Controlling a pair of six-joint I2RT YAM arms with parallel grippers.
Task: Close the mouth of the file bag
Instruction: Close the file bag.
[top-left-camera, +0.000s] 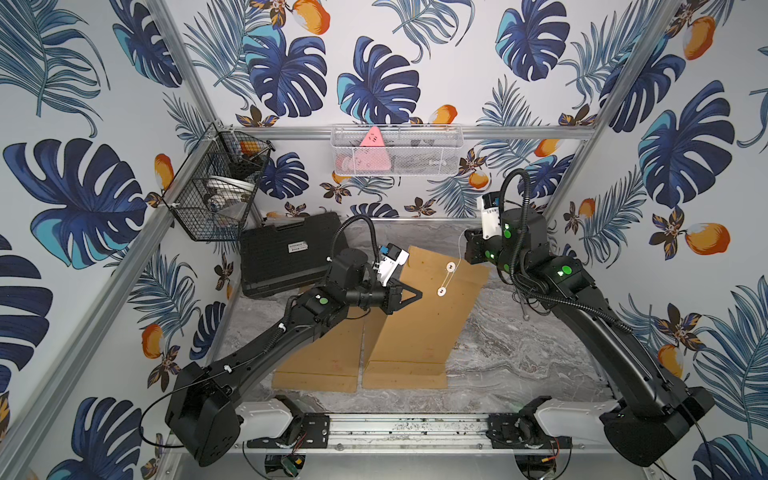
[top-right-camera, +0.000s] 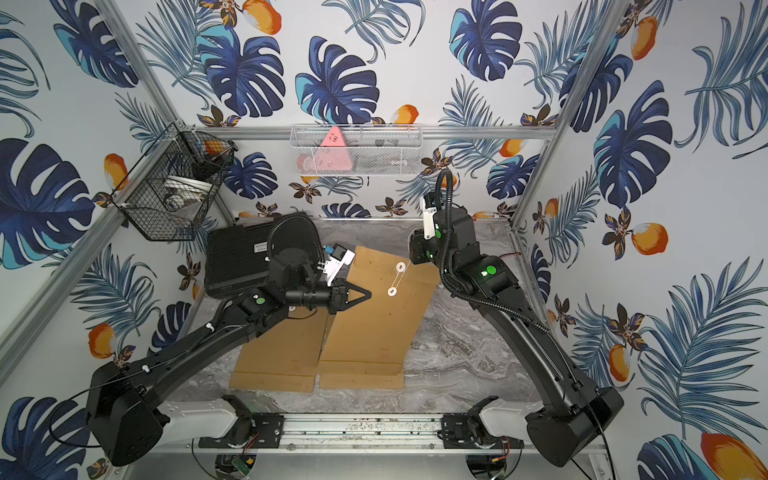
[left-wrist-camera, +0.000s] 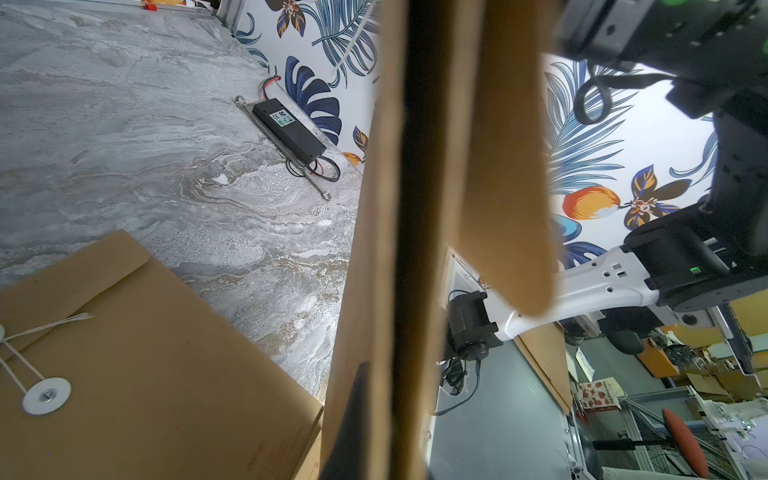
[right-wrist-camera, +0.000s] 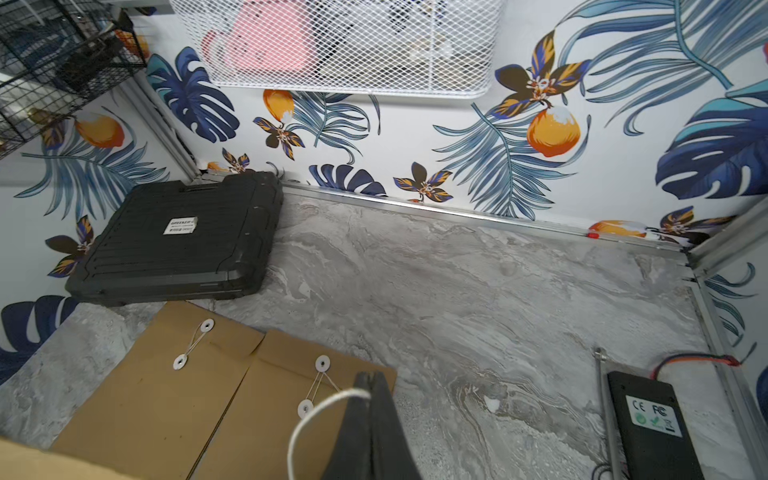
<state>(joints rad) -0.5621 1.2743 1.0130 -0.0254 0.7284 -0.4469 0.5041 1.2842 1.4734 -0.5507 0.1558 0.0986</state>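
Observation:
The brown file bag (top-left-camera: 419, 324) (top-right-camera: 374, 328) has its lower end on the marble table, while its upper part is raised and leans right. My left gripper (top-left-camera: 417, 295) (top-right-camera: 367, 295) is shut on the bag's left edge. In the left wrist view the bag's paper (left-wrist-camera: 374, 249) stands edge-on and hides the jaws. Two white discs (top-left-camera: 450, 267) (top-left-camera: 441, 292) sit near the bag's mouth, joined by a white string. Above the bag's upper right corner, my right gripper (top-left-camera: 470, 251) (right-wrist-camera: 368, 380) is shut on the string (right-wrist-camera: 324, 405), which runs down to the upper disc (right-wrist-camera: 322, 363).
A second file bag (top-left-camera: 320, 357) (right-wrist-camera: 137, 386) lies flat to the left, partly under my left arm. A black case (top-left-camera: 286, 257) sits at the back left and a black power box (right-wrist-camera: 652, 424) by the right wall. Two wire baskets (top-left-camera: 397, 151) (top-left-camera: 216, 187) hang on the walls.

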